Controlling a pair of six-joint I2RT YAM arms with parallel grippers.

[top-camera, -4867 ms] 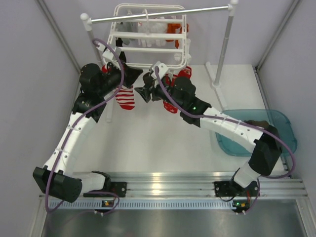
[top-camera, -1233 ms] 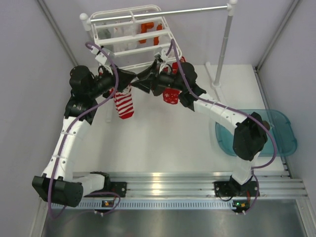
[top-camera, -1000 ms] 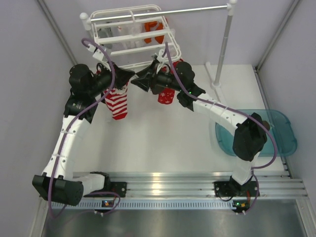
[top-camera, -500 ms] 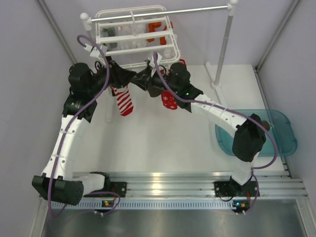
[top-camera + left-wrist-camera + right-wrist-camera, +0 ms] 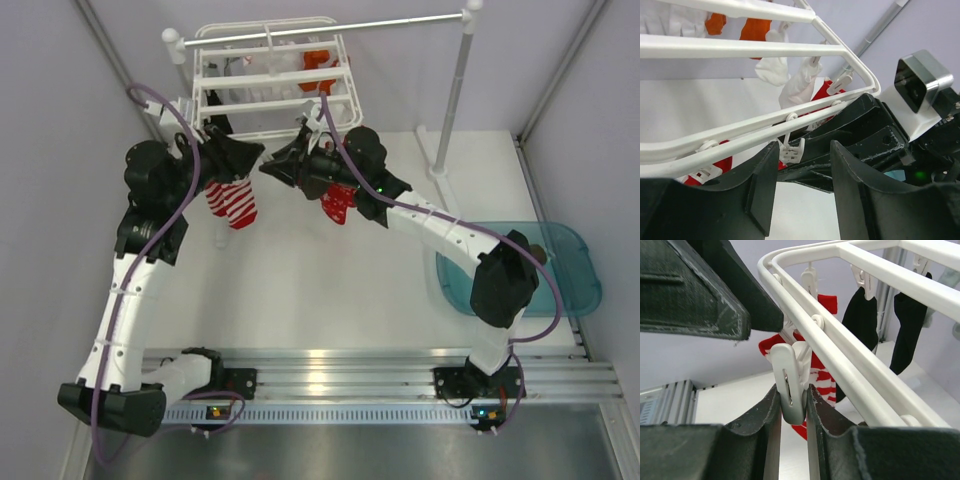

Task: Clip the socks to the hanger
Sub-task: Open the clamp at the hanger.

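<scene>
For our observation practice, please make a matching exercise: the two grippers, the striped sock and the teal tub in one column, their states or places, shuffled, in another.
Things
1. left gripper
2. right gripper
3. striped sock
4. teal tub

States or places
A. shut on a white clip
B. on the table, at the right
C. open, fingers apart
D. hanging under the hanger

Pairs: 1-C, 2-A, 3-D, 4-B

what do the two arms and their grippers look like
Both arms are slim white links with chunky black joints: left arm, right arm. A purple cable loops along each. The left gripper and right gripper have matte black, scuffed, wedge-shaped fingers. A green light glows near the right wrist.
</scene>
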